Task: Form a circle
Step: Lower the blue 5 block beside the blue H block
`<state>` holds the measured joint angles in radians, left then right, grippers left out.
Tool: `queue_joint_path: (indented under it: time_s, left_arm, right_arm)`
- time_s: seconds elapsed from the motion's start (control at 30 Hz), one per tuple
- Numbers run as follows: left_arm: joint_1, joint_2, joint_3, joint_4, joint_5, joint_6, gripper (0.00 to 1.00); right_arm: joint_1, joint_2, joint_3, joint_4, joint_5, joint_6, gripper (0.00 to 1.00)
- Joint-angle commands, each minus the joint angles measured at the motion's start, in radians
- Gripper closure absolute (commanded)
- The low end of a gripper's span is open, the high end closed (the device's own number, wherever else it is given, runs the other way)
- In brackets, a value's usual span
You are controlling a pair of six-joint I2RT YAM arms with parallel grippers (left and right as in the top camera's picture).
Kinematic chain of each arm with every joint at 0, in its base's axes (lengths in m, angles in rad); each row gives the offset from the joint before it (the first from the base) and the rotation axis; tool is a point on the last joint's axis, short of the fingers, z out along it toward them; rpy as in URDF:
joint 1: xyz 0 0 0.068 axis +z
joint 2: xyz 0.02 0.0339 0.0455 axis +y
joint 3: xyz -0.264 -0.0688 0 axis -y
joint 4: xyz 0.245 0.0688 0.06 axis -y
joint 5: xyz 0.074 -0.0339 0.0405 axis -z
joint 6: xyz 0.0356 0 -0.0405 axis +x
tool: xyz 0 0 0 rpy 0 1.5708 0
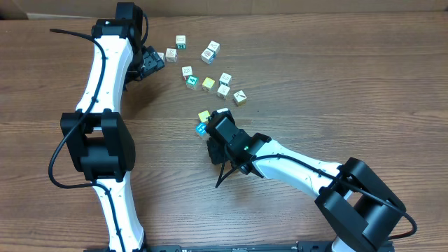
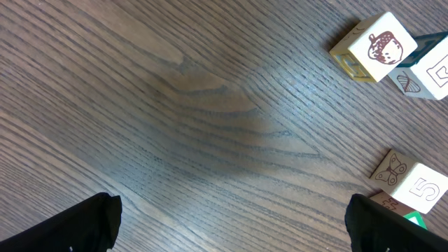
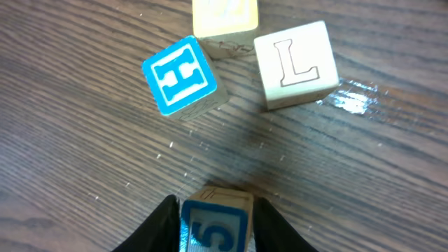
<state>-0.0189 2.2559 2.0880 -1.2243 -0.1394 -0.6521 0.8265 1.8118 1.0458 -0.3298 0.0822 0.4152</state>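
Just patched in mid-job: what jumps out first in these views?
The right gripper is clamped on a blue 5 cube at the bottom of its wrist view, with a blue H cube and an L cube just beyond. Overhead, the other cubes lie scattered, no ring, and the left gripper stands open beside them.

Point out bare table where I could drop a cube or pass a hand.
Free: wide wood right of the cubes, above the right arm; the stretch between both arms, below the cubes; the strip left of the left arm. Crowded: the top-centre scatter, and ahead of the right hand gripping the 5 cube, where H cube and L cube sit close.
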Motion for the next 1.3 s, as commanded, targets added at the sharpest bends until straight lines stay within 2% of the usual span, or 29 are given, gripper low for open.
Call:
queue_joint_path:
  time_s: [0.0,0.07,0.23,0.43,0.53,0.67,1.0,1.27]
  left_arm:
    - [-0.002,-0.011,0.015,-0.001,-0.009,0.002,0.0]
    - [-0.002,-0.011,0.015,-0.001,-0.009,0.002,0.0]
    - [-0.002,-0.011,0.015,-0.001,-0.009,0.002,0.0]
    - [-0.002,-0.011,0.015,-0.001,-0.009,0.002,0.01]
    - [-0.002,-0.011,0.015,-0.001,-0.009,0.002,0.01]
    - [-0.002,-0.011,0.015,-0.001,-0.009,0.002,0.0]
    - [-0.002,-0.011,0.015,-0.001,-0.009,0.002,0.0]
    - [-0.002,-0.011,0.015,-0.001,-0.009,0.002,0.0]
  right_arm:
    - [0.003,0.01,-0.005,0.005,0.037,-0.031,0.57]
    - [0.003,0.01,-0.005,0.003,0.034,-0.031,0.47]
    - [0.003,0.01,-0.005,0.003,-0.072,-0.019,0.44]
    - [0.008,0.03,-0.005,-0.023,-0.084,-0.019,0.51]
    - [0.008,0.032,-0.005,-0.024,-0.084,-0.019,0.64]
    - [0.008,0.032,-0.005,-0.022,-0.083,-0.019,0.71]
    - [0.007,0.032,-0.005,0.012,0.08,-0.027,0.71]
    - [0.007,0.032,-0.005,0.053,0.086,-0.08,0.71]
